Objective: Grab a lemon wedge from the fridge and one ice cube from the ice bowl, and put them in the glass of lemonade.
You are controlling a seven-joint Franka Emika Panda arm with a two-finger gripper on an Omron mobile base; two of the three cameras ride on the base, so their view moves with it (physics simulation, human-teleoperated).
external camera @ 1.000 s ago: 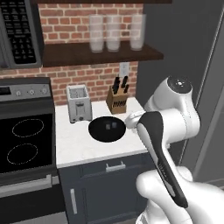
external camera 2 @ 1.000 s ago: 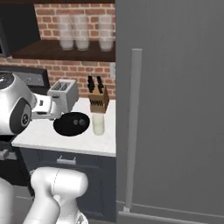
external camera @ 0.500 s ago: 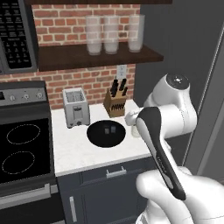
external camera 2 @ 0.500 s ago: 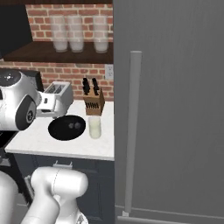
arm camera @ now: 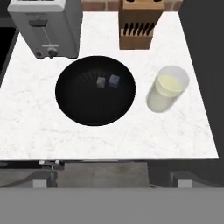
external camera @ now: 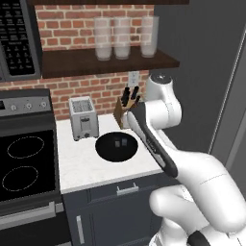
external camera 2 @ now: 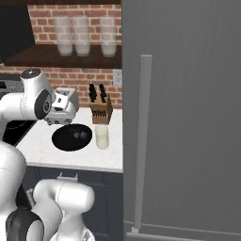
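Hand view looks straight down from our pincer (arm camera: 112, 181), whose jaws stand wide apart and hold nothing, high over the white surface (arm camera: 35, 127). Directly below and just ahead of the pincer we see the ice bowl (arm camera: 95, 90), with two small ice cubes (arm camera: 107, 81) lying side by side near its middle. To the right of the bowl, close beside it but apart, stands the glass of lemonade (arm camera: 167, 89), upright. Beyond the bowl, farther from the pincer, the toaster (arm camera: 46, 27) sits to the left and the knife block (arm camera: 141, 24) to the right. In the right base view the fridge (external camera 2: 188, 117) stands shut, well off to the pincer's right, its bar handle (external camera 2: 141, 141) vertical.
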